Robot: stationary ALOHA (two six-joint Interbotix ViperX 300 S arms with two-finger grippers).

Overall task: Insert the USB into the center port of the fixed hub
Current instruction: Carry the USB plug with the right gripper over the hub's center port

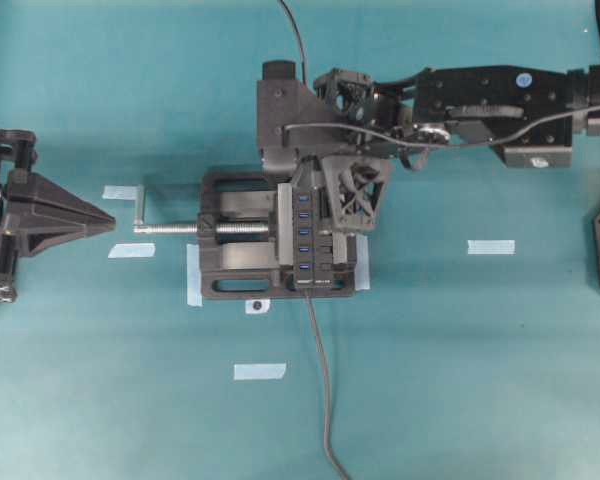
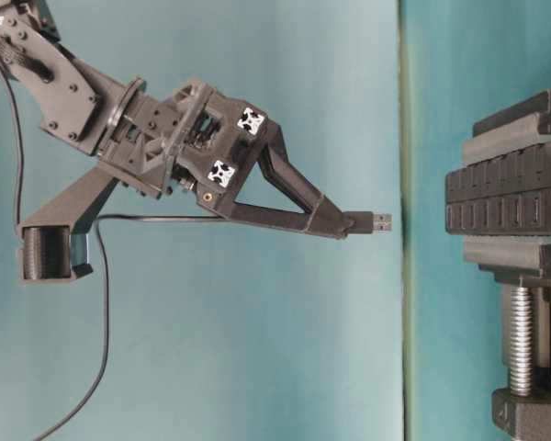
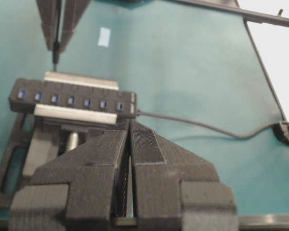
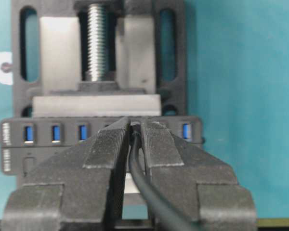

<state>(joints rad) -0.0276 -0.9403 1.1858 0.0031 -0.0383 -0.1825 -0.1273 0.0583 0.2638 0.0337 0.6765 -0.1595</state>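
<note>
The fixed hub point(image 1: 304, 240) is clamped upright in a black vise point(image 1: 230, 282), its row of blue slots facing up. The center port point(image 3: 71, 101) is empty. My right gripper point(image 2: 349, 223) is shut on the USB point(image 2: 378, 222), whose metal tip sticks out toward the hub point(image 2: 505, 197) with a clear gap between them. In the right wrist view the gripper point(image 4: 135, 124) pinches the plug's cable point(image 4: 139, 168) and hides the middle slots. In the left wrist view the plug tip point(image 3: 55, 58) hangs above the hub's far side. My left gripper point(image 1: 110, 222) is shut and empty, left of the vise.
The vise's silver screw point(image 1: 175, 228) and crank point toward my left gripper. The hub's own cable point(image 1: 322, 390) runs to the front edge. Tape strips lie on the teal table point(image 1: 490, 246), point(image 1: 259, 371), point(image 1: 131, 250).
</note>
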